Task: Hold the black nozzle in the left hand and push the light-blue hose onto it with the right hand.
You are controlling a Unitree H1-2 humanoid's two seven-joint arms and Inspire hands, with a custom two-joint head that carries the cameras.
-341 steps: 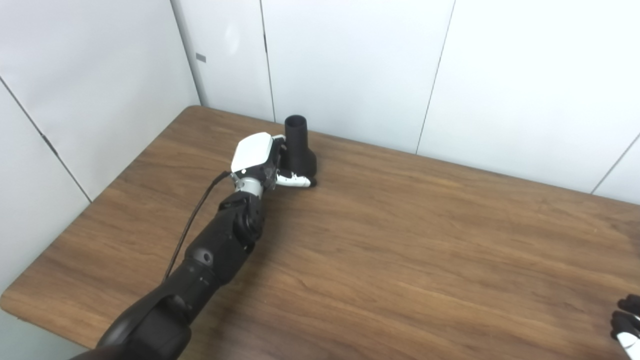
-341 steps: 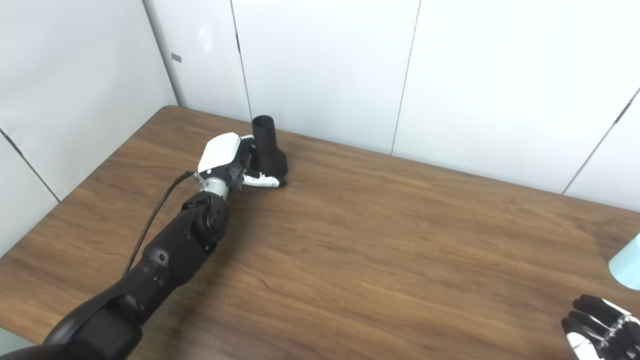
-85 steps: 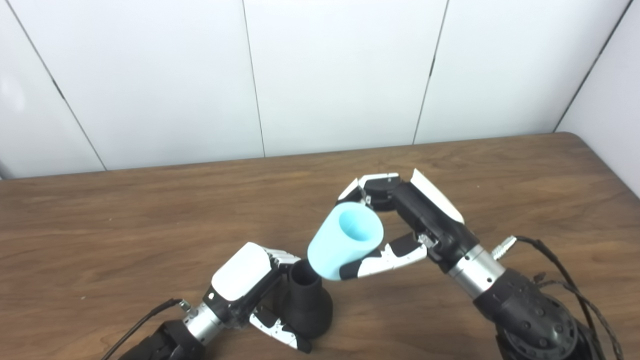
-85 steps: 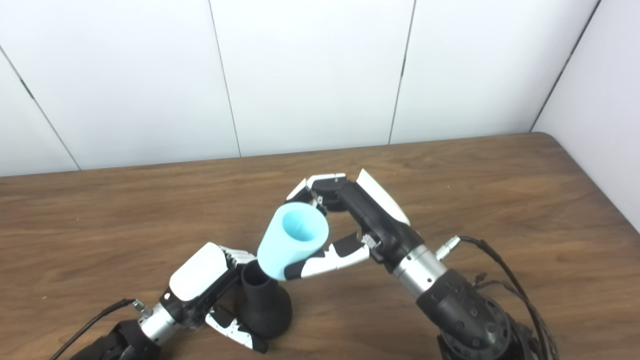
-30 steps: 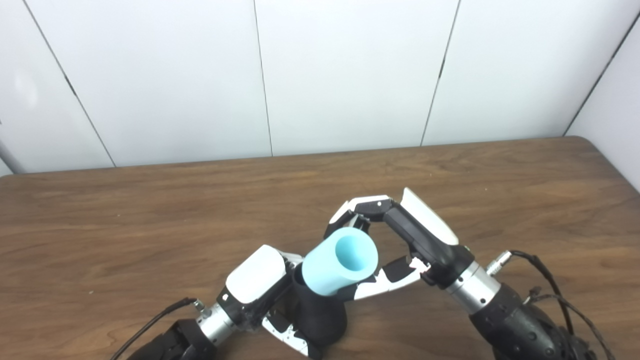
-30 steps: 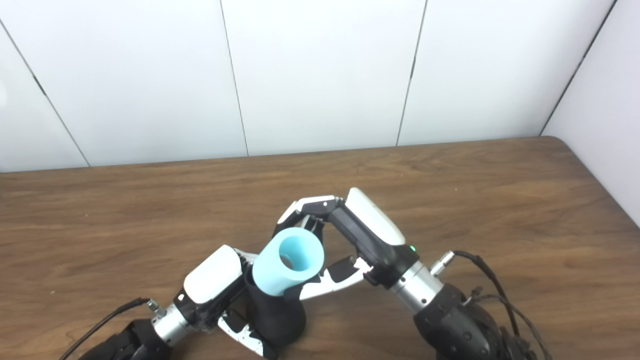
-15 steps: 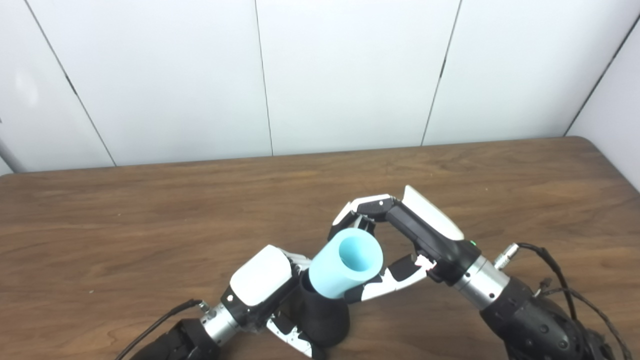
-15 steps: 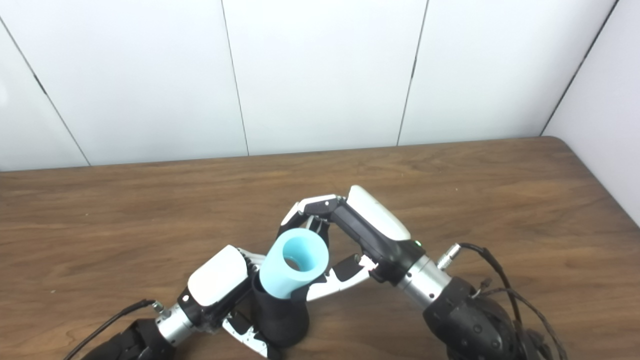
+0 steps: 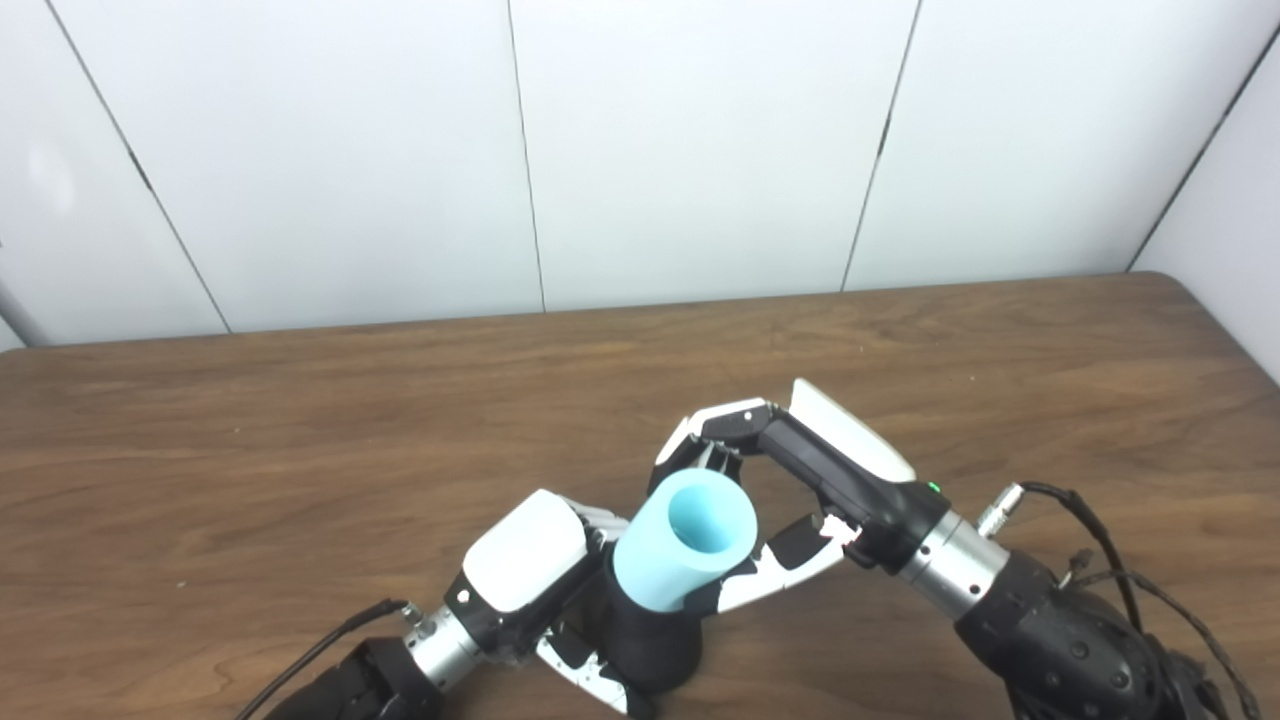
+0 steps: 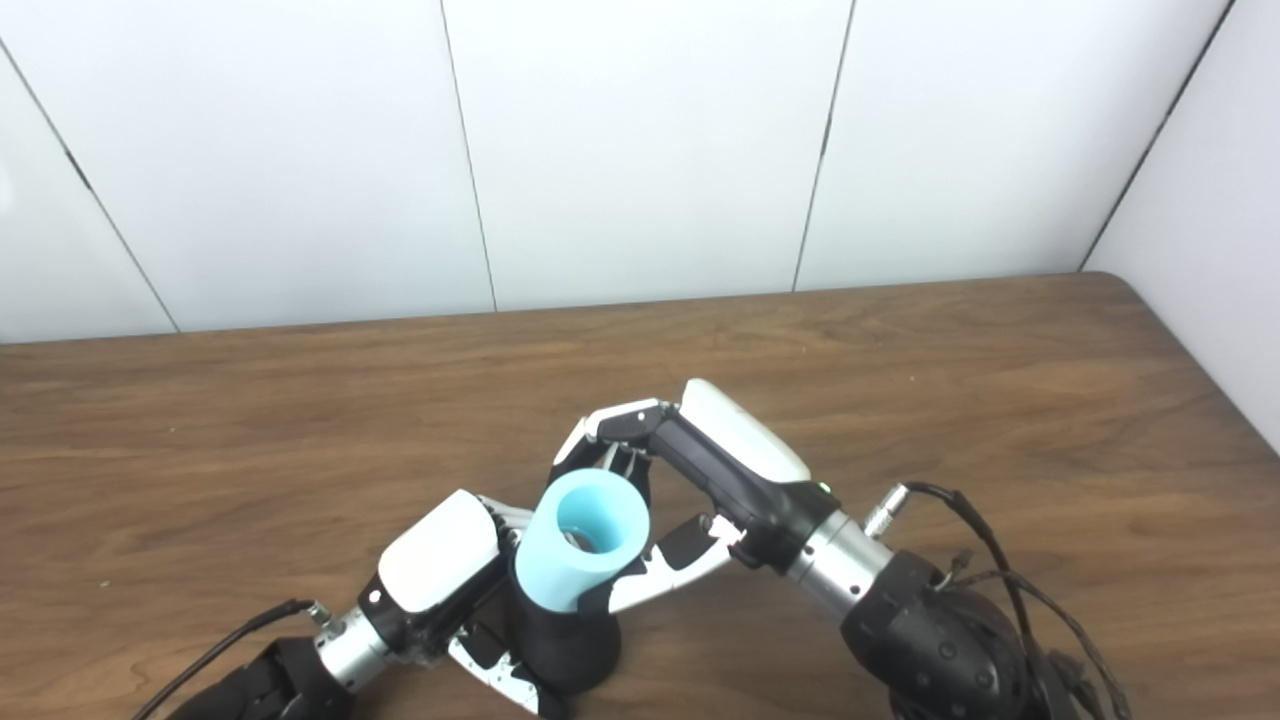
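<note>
On the left, our left hand [image 9: 525,570] is wrapped around the black nozzle [image 9: 650,645], fingers behind it and thumb across the front, keeping its wide base planted on the wooden counter [image 9: 250,440] near the front edge. Above it, the light-blue hose [image 9: 685,540] sits over the nozzle's neck, leaning up and to the right, with its open upper end facing us; in the right eye view something dark shows down inside the bore, which we take to be the nozzle's tip. To the right, our right hand [image 9: 790,490] is closed on the hose, fingers curled over its far side and thumb pressed along its lower near side. We judge that we are in the pushing step: the hose has started onto the neck but looks only partly seated and not in line with it. The next move calls for us to tip the hose upright over the nozzle's axis and press straight down, while our left hand braces the base against sliding or tilting.
</note>
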